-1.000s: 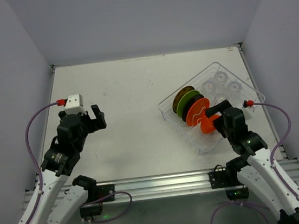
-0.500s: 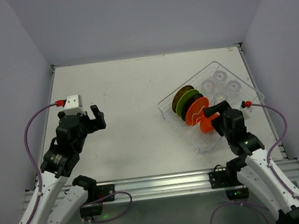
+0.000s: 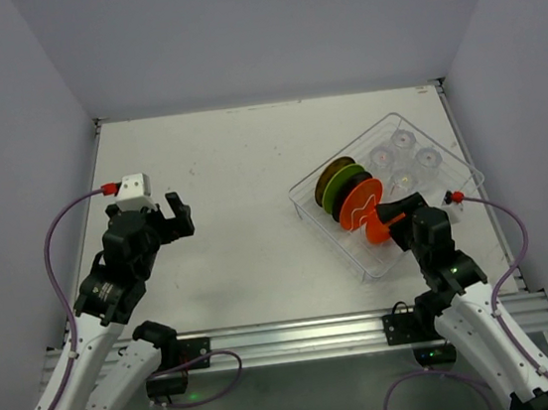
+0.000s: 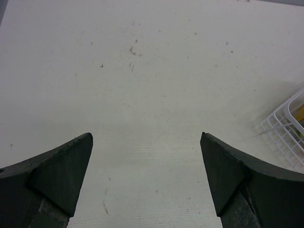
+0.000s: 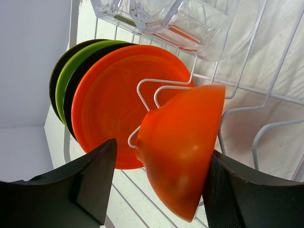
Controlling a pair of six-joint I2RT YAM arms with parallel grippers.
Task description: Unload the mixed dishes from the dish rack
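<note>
The dish rack (image 3: 305,197) stands at the right of the table. In it stand a brown-yellow plate (image 3: 328,174), a lime green plate (image 3: 339,185), a dark plate (image 3: 349,196) and an orange plate (image 3: 362,200) on edge. The small orange-red bowl (image 3: 378,230) leans on the dividers in front of them. Clear cups (image 3: 405,138) sit at the rack's far end. My right gripper (image 3: 389,219) is open, its jaws on either side of the bowl (image 5: 185,152), the right finger (image 5: 237,190) against it. My left gripper (image 3: 177,215) is open and empty over the bare table (image 4: 152,85).
The rack's white wire dividers (image 5: 247,110) rise beside the bowl and the orange plate (image 5: 107,102). The cups (image 5: 156,14) lie just beyond. A corner of the rack (image 4: 285,130) shows at the right edge of the left wrist view. Grey walls enclose the table.
My right wrist has shifted slightly toward the near edge, with its fingers still at the bowl. The bowl stays in the rack. The left arm has not moved.
</note>
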